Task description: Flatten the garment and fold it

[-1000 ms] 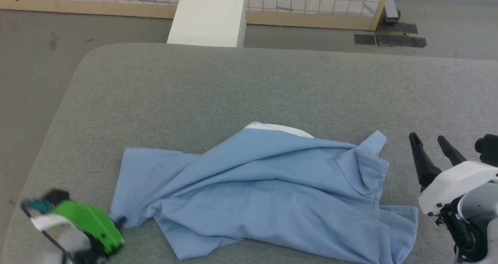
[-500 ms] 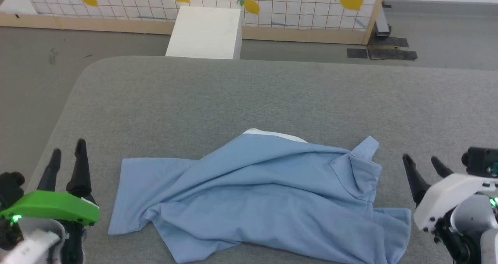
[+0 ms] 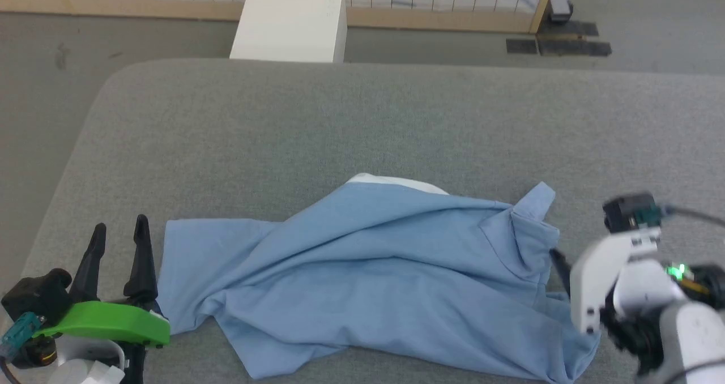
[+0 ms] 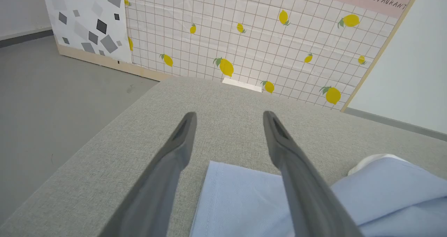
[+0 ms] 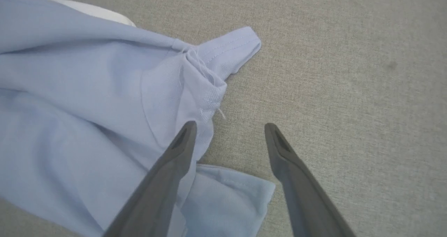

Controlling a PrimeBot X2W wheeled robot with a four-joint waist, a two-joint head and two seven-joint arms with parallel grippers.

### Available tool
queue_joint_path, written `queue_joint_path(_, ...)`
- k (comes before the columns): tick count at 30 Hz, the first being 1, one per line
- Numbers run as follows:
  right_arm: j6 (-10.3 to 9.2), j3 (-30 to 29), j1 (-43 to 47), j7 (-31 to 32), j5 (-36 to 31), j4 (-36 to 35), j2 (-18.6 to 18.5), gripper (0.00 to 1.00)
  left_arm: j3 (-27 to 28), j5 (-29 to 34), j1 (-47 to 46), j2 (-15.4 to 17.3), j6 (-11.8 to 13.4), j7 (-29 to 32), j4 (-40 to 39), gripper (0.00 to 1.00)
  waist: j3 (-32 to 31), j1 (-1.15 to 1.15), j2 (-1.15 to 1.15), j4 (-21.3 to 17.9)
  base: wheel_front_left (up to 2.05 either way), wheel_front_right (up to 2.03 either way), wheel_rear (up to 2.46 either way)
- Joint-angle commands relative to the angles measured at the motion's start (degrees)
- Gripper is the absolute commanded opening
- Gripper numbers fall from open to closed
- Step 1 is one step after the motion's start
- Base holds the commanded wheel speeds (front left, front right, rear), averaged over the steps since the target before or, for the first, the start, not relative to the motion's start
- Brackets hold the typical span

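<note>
The grey fabric-covered table (image 3: 226,135) has a rounded far-left corner. A lemon-print grid panel (image 4: 244,37) and a white box (image 3: 289,18) stand beyond its far edge. The light blue shirt (image 3: 374,271) lies crumpled across the near half of the table, with its white collar (image 3: 396,181) on the far side and deep folds running through the body.

Left gripper (image 4: 229,114): jaws wide, empty, just left of the shirt's flat left end.

Right gripper (image 5: 230,126): jaws wide, empty, straddling the shirt's right edge. One finger is over bunched cloth and the other over bare table, close by the upturned right sleeve (image 5: 230,48).

Risks, as judged:
- The cloth on the right is layered, so a pinch there may take several plies and drag the fold along rather than open it.
- The soft knit may stretch, or slip from a shallow bite.
- Uneven pulls from the two ends would skew the shirt.
- Fingertips driven too low may snag the table covering.
</note>
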Motion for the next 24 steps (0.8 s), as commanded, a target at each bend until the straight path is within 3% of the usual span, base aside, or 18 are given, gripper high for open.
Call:
queue_joint_path(1, -0.09, 0.7, -2.6, 1.0, -1.0, 0.9, -0.7, 1.00, 0.1, 0.2, -0.5, -0.3, -0.4, -0.5, 0.2, 1.00, 1.8, 0.00, 0.22, 0.0, 0.00, 0.00, 0.00)
queue_joint_path(11, -0.09, 8.0, -10.0, 8.4, 0.2, 9.5, -2.3, 1.00, 0.7, 0.6, -4.2, -0.9, -2.2, -0.6, 1.2, 1.00, 5.2, 0.00, 0.22, 1.4, 0.00, 0.00, 0.00)
queue_joint_path(12, -0.09, 8.2, -10.1, 8.6, 0.4, 9.8, -2.3, 0.41, 0.7, 0.6, -4.2, -0.9, -2.3, -0.6, 1.5, 1.00, 5.3, 0.00, 0.22, 1.4, 0.00, 0.00, 0.00)
queue_joint_path(13, -0.09, 8.4, -10.3, 8.3, 0.6, 10.0, -2.4, 0.02, 0.8, 0.8, -4.4, -0.9, -2.4, -0.6, 1.6, 1.00, 5.3, 0.00, 0.22, 1.4, 0.00, 0.00, 0.00)
queue_joint_path(24, -0.09, 4.6, -12.5, 0.8, 1.1, 6.3, -1.4, 0.00, 1.1, 1.4, -4.1, -1.4, -3.1, -0.6, 2.1, 1.00, 3.4, 0.00, 0.22, -1.1, 0.00, 0.00, 0.00)
